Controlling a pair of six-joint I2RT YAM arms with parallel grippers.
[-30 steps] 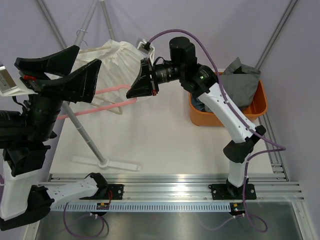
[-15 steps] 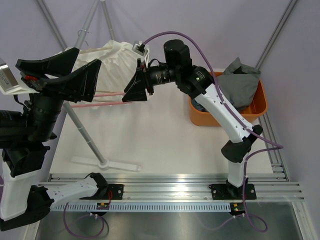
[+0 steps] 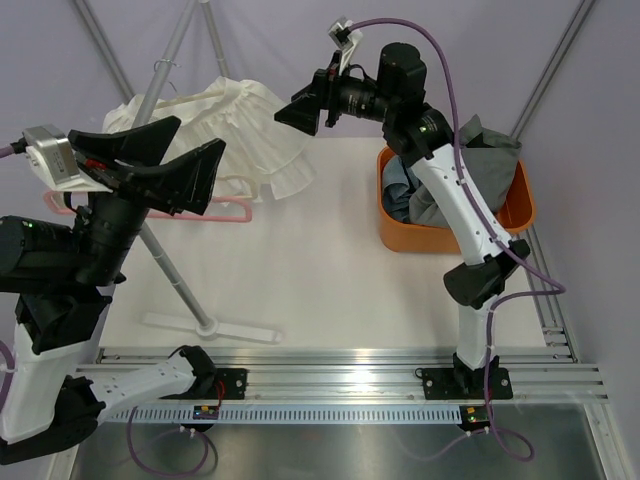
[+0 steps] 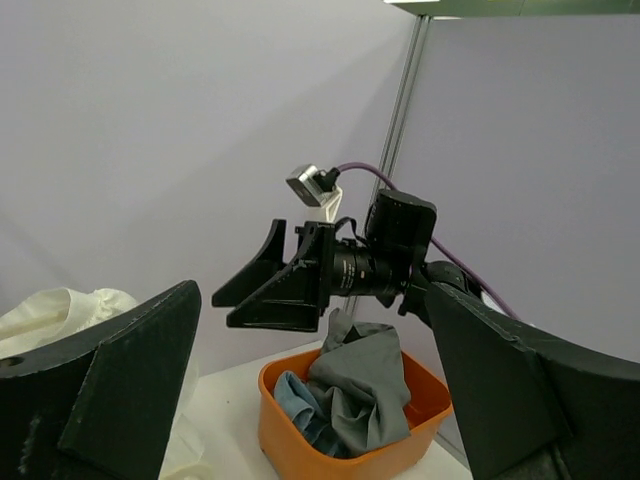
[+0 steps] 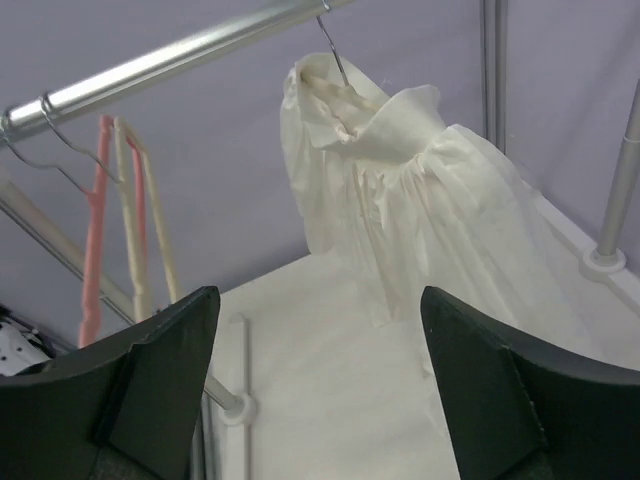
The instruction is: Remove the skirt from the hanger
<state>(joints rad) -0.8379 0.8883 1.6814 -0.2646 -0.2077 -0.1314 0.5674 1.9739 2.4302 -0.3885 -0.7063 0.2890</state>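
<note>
The white skirt (image 3: 235, 135) (image 5: 400, 190) hangs from a pale hanger (image 5: 335, 95) whose wire hook sits over the metal rail (image 5: 180, 55). My right gripper (image 3: 285, 107) (image 5: 320, 290) is open and empty, raised to the right of the skirt and apart from it. My left gripper (image 3: 200, 132) (image 4: 310, 290) is open too, high on the left near the skirt's other side, and holds nothing. A corner of the skirt (image 4: 60, 310) shows at the lower left of the left wrist view.
An empty pink hanger (image 3: 215, 212) (image 5: 95, 230) and a cream one (image 5: 150, 220) hang on the same rail. The rack's pole and foot (image 3: 215, 327) cross the left of the table. An orange bin (image 3: 515, 215) (image 4: 290, 420) of grey and blue clothes stands at the right.
My right gripper has opened, let go of the skirt and moved up and back to the right. The skirt has swung back under the rail. The left arm has shifted slightly right.
</note>
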